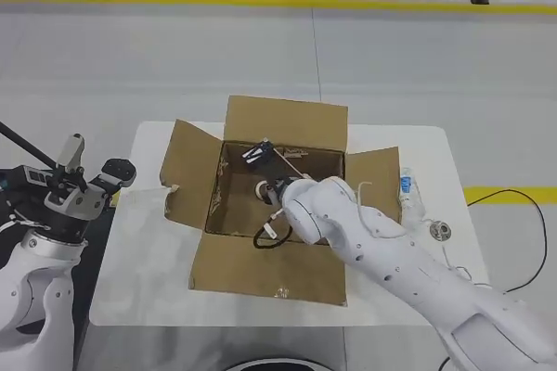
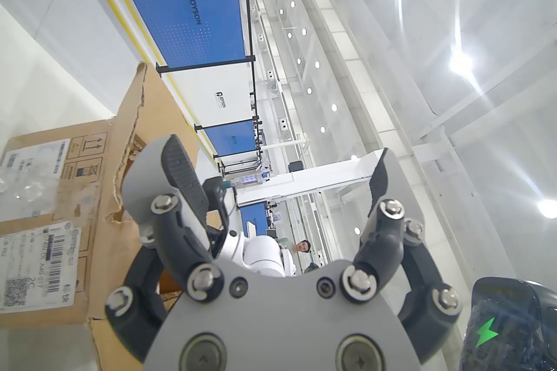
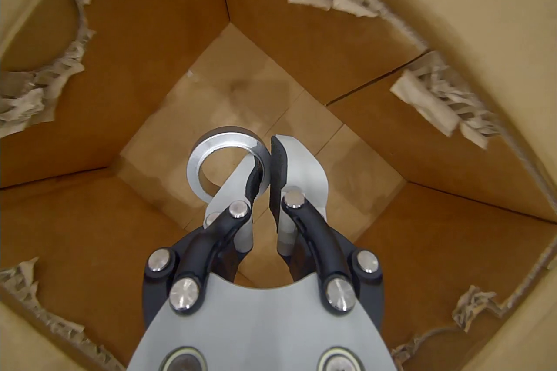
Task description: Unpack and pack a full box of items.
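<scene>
Ring (image 3: 209,155) of bare metal sits deep in the cardboard box (image 3: 391,216), the right gripper (image 3: 266,168) clamped on its wall; the floor around looks bare. At the box's 9 o'clock the left gripper (image 2: 278,159) hovers, spread wide. A clear bottle (image 1: 407,181) lies at 3 o'clock, so unpacking seems nearly done, with repacking ahead.

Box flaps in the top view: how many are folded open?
4. The far flap, the near flap, the left flap and the right flap. The right arm crosses the near flap's right corner, hiding a little of it.
</scene>
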Robot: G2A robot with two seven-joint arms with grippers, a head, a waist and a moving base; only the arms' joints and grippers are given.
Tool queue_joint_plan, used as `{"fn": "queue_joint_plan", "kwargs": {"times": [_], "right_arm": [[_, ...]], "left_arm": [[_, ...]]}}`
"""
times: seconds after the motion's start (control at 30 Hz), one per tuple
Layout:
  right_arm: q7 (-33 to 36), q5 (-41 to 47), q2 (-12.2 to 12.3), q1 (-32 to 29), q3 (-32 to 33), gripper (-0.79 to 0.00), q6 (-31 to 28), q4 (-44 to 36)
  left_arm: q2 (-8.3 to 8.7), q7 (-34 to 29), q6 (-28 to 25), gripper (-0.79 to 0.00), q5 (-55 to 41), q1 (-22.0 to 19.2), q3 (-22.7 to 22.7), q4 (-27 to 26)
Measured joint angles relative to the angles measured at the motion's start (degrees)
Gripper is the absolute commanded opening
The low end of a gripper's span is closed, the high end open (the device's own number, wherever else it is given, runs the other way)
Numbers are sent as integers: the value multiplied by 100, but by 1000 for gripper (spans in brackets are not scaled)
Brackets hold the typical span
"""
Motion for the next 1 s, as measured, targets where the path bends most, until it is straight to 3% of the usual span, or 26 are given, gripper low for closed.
{"fn": "queue_joint_plan", "kwargs": {"times": [0.13, 0.17, 0.33, 0.37, 0.4, 0.47, 0.6, 0.77, 1.0], "right_arm": [[159, 198, -410, 311, -398, -785, -119, 989], [114, 345, -645, 431, -558, -785, -224, 1530], [-119, 661, -1150, 605, -778, -779, -477, 2592], [-162, 715, -1262, 638, -810, -619, -517, 2793], [-191, 749, -1339, 660, -826, -533, -540, 2932], [-249, 794, -1498, 700, -860, -496, -575, 3220], [-332, 817, -1728, 744, -886, -440, -624, 3578], [-357, 630, -1909, 750, -914, -437, -479, 3670], [-252, 102, -1924, 614, -862, -406, 192, 3154]], "left_arm": [[0, 0, 0, 0, 0, 0, 0, 0], [0, 0, 0, 0, 0, 0, 0, 0], [0, 0, 0, 0, 0, 0, 0, 0], [0, 0, 0, 0, 0, 0, 0, 0], [0, 0, 0, 0, 0, 0, 0, 0], [0, 0, 0, 0, 0, 0, 0, 0], [0, 0, 0, 0, 0, 0, 0, 0], [0, 0, 0, 0, 0, 0, 0, 0], [0, 0, 0, 0, 0, 0, 0, 0]]}}
